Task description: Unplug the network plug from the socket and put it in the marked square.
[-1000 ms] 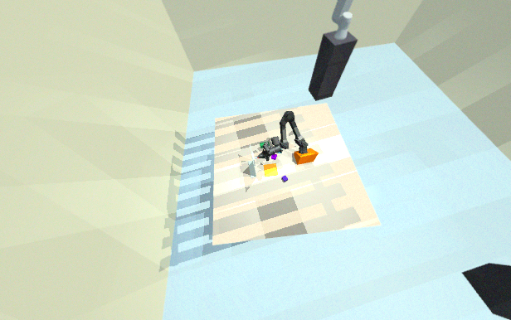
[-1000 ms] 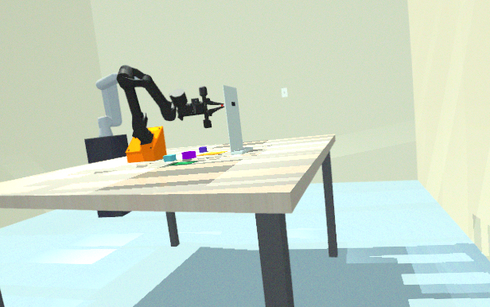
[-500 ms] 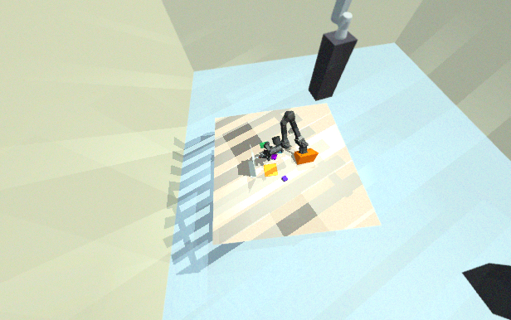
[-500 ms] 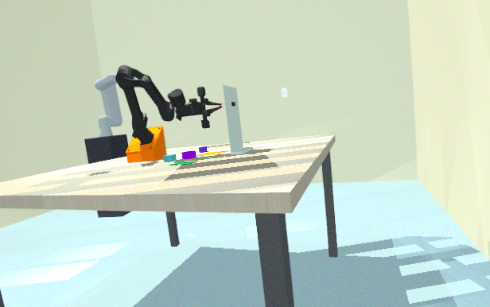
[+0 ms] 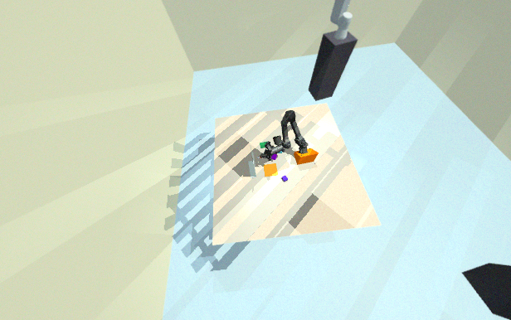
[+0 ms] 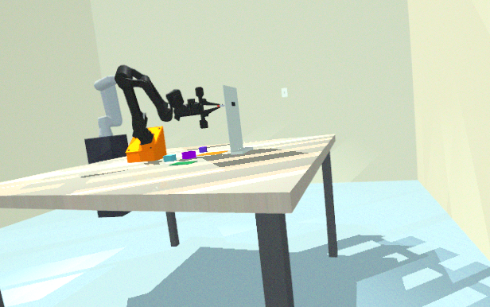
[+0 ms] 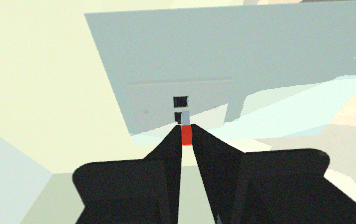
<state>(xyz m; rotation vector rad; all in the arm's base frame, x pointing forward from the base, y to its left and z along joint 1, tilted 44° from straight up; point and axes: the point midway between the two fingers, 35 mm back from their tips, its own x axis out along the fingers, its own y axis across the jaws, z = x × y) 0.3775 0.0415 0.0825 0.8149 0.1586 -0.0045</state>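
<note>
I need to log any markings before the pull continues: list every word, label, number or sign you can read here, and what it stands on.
No readable text in any view.
Upright panel: plain grey, no lettering around the socket.
Plug in the gripper: a bare red and grey piece, no print.
Small white plate on the far wall: too small to tell whether it bears any sign.
Coloured blocks on the table: unmarked.

The plug (image 7: 186, 131) sits clamped between the tips of the gripper (image 7: 186, 136), with the upright panel (image 6: 233, 119) just ahead of the claw and its socket (image 7: 181, 102) directly in front of the plug, a little apart from it. Below and behind the claw, small blocks (image 6: 188, 154) lie on the table (image 6: 223, 187), with the arm's base (image 6: 147, 147) farther behind
</note>
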